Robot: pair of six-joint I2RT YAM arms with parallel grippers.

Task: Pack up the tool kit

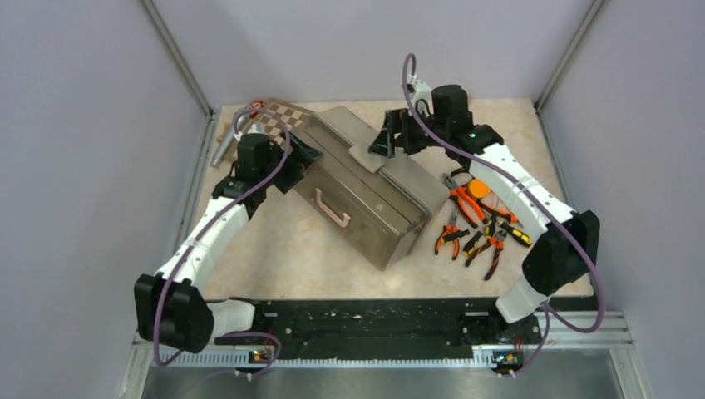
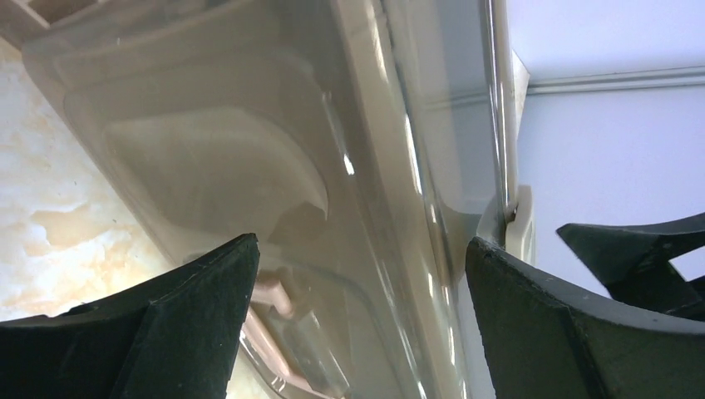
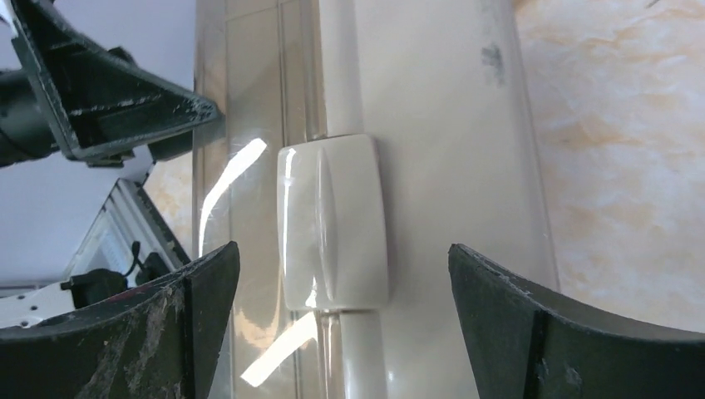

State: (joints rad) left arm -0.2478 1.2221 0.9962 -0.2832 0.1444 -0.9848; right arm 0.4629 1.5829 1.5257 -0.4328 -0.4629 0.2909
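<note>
Nearest the arm bases, well to the near side of the right hand (image 1: 387, 141) and just beside that arm's white forearm, a loose pile of tools lies on the cream marbled tabletop (image 1: 274, 258). It holds orange-handled pliers (image 1: 450, 239) (at least three pairs, though they overlap), yellow-and-black screwdrivers (image 1: 516, 235), two as far as the tangle lets them be counted, and one round orange tape measure (image 1: 478, 189).

Between the two hands sits the one large translucent grey-brown plastic toolbox (image 1: 374, 208), closed. Its long axis runs on a diagonal, from the far-left end by the left hand (image 1: 301, 158) toward the near right. Its single pale pink handle (image 1: 332, 208) is on the face turned near-left. One beige latch (image 1: 371, 158) shows on the upward face, just on the near side of the right hand.

In its wrist view the left hand's two black fingers (image 2: 166, 332) are spread wide. The toolbox wall runs up between and beyond them, and nothing is clasped; whether a tip touches the plastic cannot be told. The right hand's fingers (image 3: 532, 332) are equally wide apart. The latch sits centred ahead of the gap between them, and this hand grips nothing.

Beyond the left hand, in the far-left corner, lie one brown-and-cream chessboard (image 1: 278, 116) and one silver microphone (image 1: 223, 150) beside it.
</note>
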